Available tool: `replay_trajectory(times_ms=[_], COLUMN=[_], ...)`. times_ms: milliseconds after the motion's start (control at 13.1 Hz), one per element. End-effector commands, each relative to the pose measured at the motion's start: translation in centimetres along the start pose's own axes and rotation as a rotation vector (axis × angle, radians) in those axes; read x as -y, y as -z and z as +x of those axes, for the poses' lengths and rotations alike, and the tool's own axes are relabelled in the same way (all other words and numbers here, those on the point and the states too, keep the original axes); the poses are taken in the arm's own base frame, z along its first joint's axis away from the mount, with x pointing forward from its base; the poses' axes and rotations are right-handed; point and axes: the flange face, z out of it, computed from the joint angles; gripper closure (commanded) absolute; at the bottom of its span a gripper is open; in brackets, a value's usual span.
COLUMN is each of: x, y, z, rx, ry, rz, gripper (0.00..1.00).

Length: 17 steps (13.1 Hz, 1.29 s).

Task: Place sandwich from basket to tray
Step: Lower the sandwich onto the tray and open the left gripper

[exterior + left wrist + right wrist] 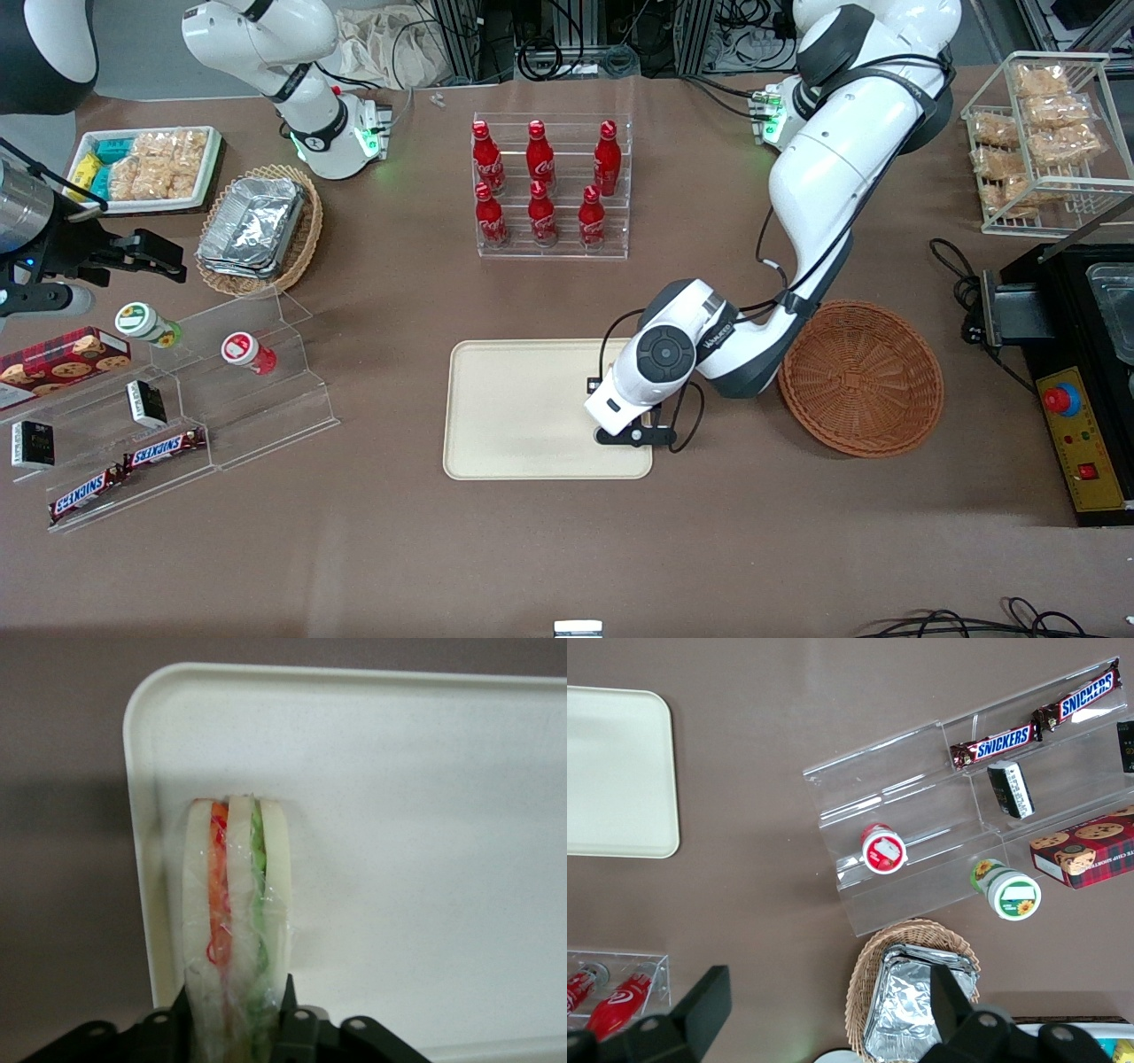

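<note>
My left gripper is low over the cream-beige tray, at the tray's end nearest the basket and about midway between its front and back edges. In the left wrist view the gripper is shut on the sandwich. The sandwich is a clear-wrapped wedge of white bread with orange-red and green layers. A black finger presses each flat side. The sandwich hangs over the tray close to its rim; I cannot tell whether it touches. In the front view the wrist hides it. The round reddish-brown basket stands beside the tray and holds nothing.
An acrylic rack of red bottles stands farther from the camera than the tray. An oval basket of foil trays and an acrylic snack stand lie toward the parked arm's end. A black machine and a wire snack rack stand toward the working arm's end.
</note>
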Motion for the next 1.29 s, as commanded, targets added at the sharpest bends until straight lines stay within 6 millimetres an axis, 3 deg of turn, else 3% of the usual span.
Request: replay_trajectory(times_ms=[0, 152, 228, 380, 609, 685, 761, 1065, 1217], x=[-0.2, 0.1, 1.4, 5.9, 10.9, 13.4, 15.1, 23.1, 24.8], y=[2.0, 6.0, 8.3, 13.3, 20.9, 23.3, 25.8, 31.5, 32.6], z=[0.9, 1.2, 1.4, 2.0, -0.7, -1.3, -2.5, -5.6, -6.7], rx=[-0.042, -0.079, -0.082, -0.055, -0.099, -0.101, -0.092, -0.082, -0.077], ry=[0.012, 0.044, 0.095, 0.202, 0.255, 0.263, 0.212, 0.107, 0.092], rz=[-0.003, 0.002, 0.034, 0.093, 0.113, 0.105, 0.093, 0.154, 0.17], gripper=[0.0, 0.0, 0.0, 0.0, 0.0, 0.0, 0.0, 0.0, 0.0])
